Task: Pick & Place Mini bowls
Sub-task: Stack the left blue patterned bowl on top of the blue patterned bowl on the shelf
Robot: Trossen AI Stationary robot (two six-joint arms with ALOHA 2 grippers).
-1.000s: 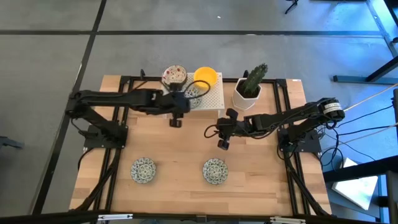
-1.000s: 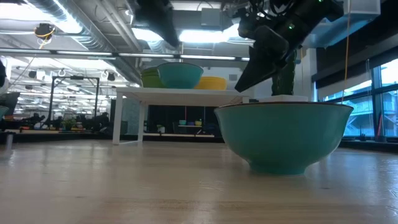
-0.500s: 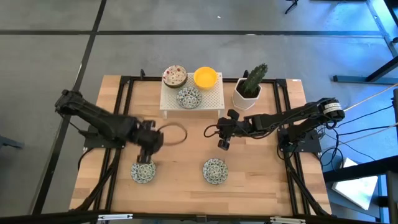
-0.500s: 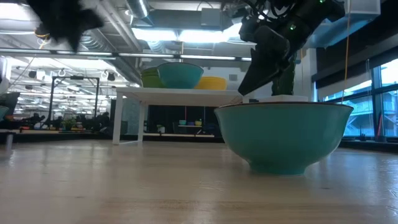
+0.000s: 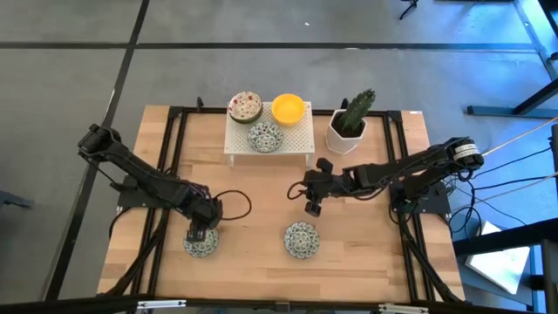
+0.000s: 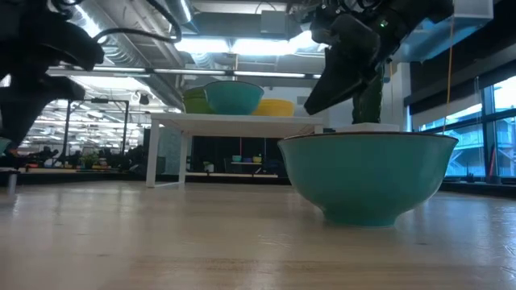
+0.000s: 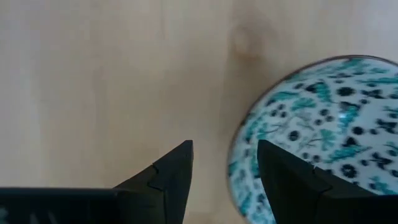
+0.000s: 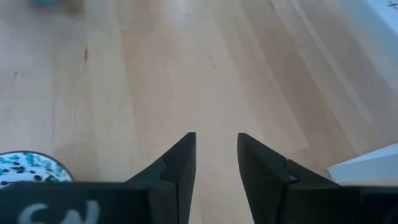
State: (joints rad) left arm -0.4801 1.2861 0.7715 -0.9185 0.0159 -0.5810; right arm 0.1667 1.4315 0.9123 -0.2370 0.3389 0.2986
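Two white mini bowls with green-blue pattern sit on the table near its near edge: one on the left (image 5: 201, 243), one at the middle (image 5: 302, 239). The middle one shows teal-sided and close in the low view (image 6: 367, 177). My left gripper (image 5: 199, 233) is low over the left bowl and open. In the left wrist view (image 7: 225, 146) its fingers straddle that bowl's rim (image 7: 238, 152). My right gripper (image 5: 312, 208) hovers open above the table, just beyond the middle bowl. Three more bowls rest on the white rack: red-speckled (image 5: 245, 106), yellow (image 5: 289, 108), green-blue (image 5: 264, 137). My left gripper comes from above, pointing down, with one finger (image 7: 177, 171) outside the left bowl's rim and the other (image 7: 283, 177) over its inside. Whether either finger touches the bowl, I cannot tell. The bowl sits upright on the table.
The white perforated rack (image 5: 301, 139) stands at the table's far edge. Beside it on the right is the white pot with a cactus (image 5: 350, 122). Bare wood lies between the rack and the two near bowls. Black frame rails run along both table sides.
My left gripper has swung from the rack at the far edge toward the near-left part of the table and come down over the left green-blue bowl. The green-blue bowl on the rack, half hidden by that gripper before, now shows whole.
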